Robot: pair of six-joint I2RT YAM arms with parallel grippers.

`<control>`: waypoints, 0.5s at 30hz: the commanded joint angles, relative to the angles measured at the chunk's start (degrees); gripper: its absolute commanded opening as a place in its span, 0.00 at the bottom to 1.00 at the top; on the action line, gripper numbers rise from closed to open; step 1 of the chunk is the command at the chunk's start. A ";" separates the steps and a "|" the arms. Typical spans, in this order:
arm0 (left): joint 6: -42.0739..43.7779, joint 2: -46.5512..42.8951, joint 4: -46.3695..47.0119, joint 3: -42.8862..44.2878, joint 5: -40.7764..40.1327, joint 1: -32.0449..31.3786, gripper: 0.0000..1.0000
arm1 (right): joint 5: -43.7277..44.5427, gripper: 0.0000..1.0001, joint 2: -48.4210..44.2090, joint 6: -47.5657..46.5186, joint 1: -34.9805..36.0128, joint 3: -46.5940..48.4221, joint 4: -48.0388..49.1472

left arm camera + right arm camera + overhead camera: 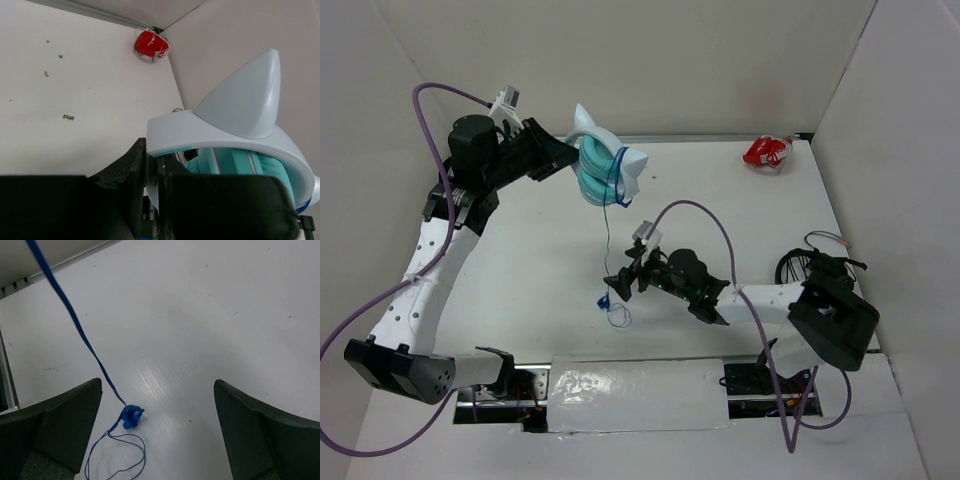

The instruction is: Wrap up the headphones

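The headphones (603, 164), with teal ear cups and a white eared headband (235, 125), hang in the air at the back left of the table, held by my left gripper (563, 152), which is shut on the headband. The dark-blue cord (607, 225) hangs down from them to the table and ends in a small knot and loop (131, 416). My right gripper (617, 283) is open, low over the table, with the cord's knot just inside its left finger (60, 420) and touching neither finger.
A small red and white object (767, 151) lies at the back right corner, also in the left wrist view (151, 44). White walls close the table at the back and sides. A dark cable coil (800, 265) sits by the right arm.
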 commanded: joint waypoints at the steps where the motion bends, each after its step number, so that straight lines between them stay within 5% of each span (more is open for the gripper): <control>1: -2.36 -1.67 5.92 4.15 3.88 0.49 0.00 | -3.76 0.98 6.26 -0.01 0.12 4.14 9.99; 6: -2.71 -0.44 4.96 5.56 6.51 1.02 0.00 | -4.65 0.96 15.48 2.88 0.29 6.69 14.22; 8: -2.53 -0.53 5.04 5.91 7.66 1.19 0.00 | -3.16 0.85 17.69 3.15 0.12 7.48 15.52; 14: -2.10 -2.98 6.89 5.82 13.28 1.72 0.00 | -8.23 0.31 21.47 8.16 -4.17 8.62 17.13; 15: -1.83 -3.42 7.15 5.30 14.51 1.72 0.00 | -11.56 0.11 21.48 8.60 -5.23 9.41 15.64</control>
